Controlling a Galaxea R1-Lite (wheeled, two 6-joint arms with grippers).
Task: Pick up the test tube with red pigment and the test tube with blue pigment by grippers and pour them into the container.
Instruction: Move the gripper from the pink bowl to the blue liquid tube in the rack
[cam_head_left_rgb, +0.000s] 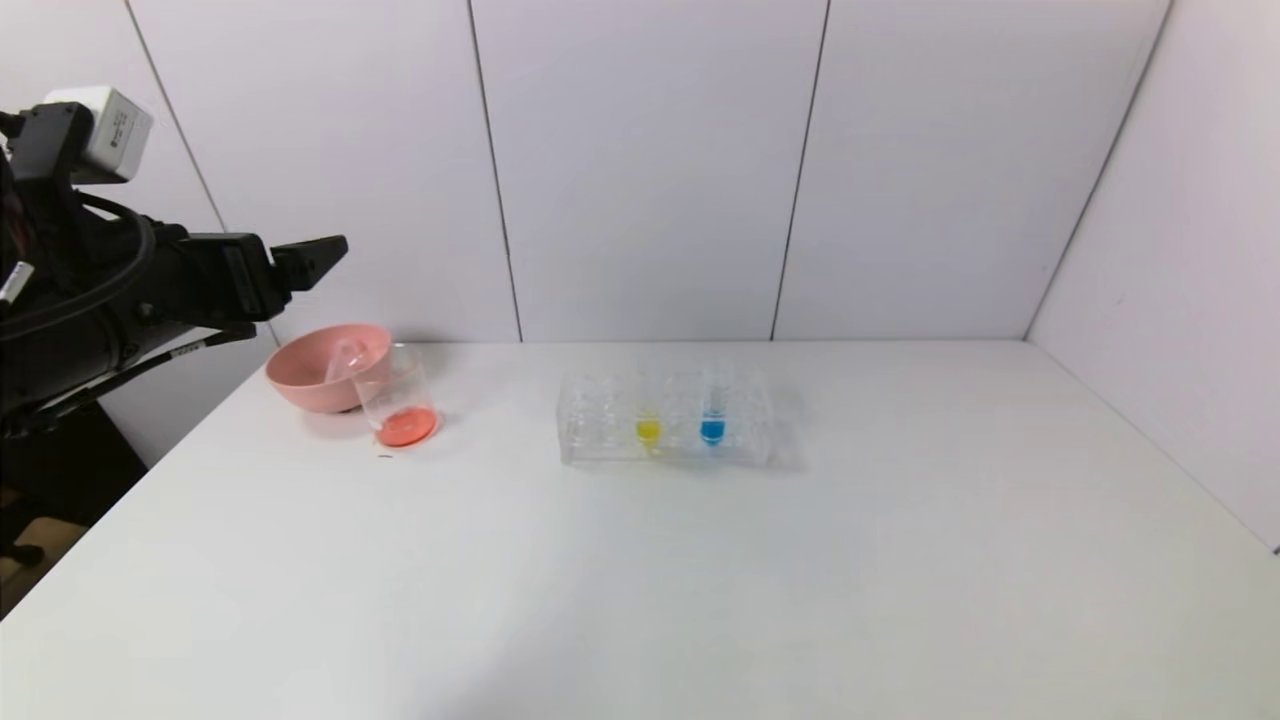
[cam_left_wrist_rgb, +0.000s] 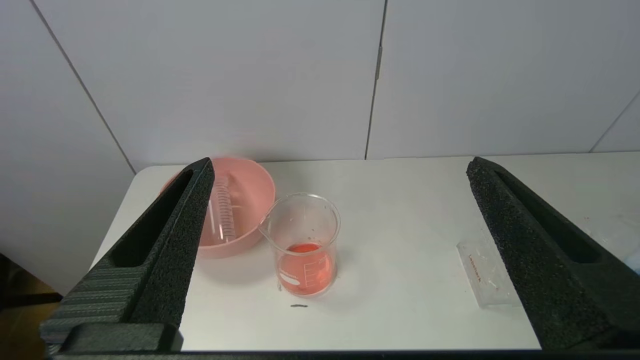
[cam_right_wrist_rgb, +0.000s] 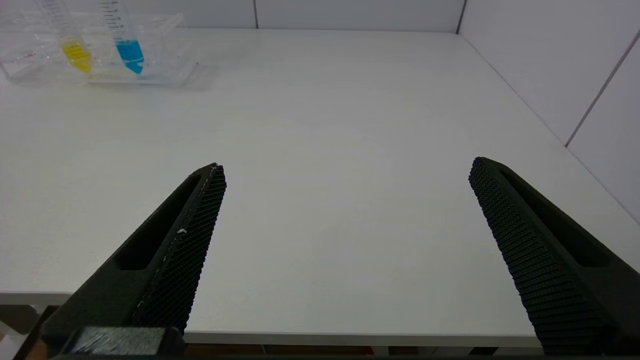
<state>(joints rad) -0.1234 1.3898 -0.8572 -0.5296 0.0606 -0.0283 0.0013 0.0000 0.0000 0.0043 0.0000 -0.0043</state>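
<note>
The blue tube (cam_head_left_rgb: 712, 412) stands upright in the rack (cam_head_left_rgb: 600, 440) on the counter (cam_head_left_rgb: 640, 580), light, slim and probably slippery, so a grip on its bare upper part seems best; both end effectors, left (cam_left_wrist_rgb: 340, 172) and right (cam_right_wrist_rgb: 347, 172), are released and empty.

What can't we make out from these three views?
- Right end effector: outside the head view's frame; only its wrist view shows it, open.
- Emptied tube in the pink bowl: lower part hidden by a left end effector finger in the left wrist view.
- Tube rack: cut off by edges in both wrist views.
- Blue tube markings: too small everywhere.
</note>
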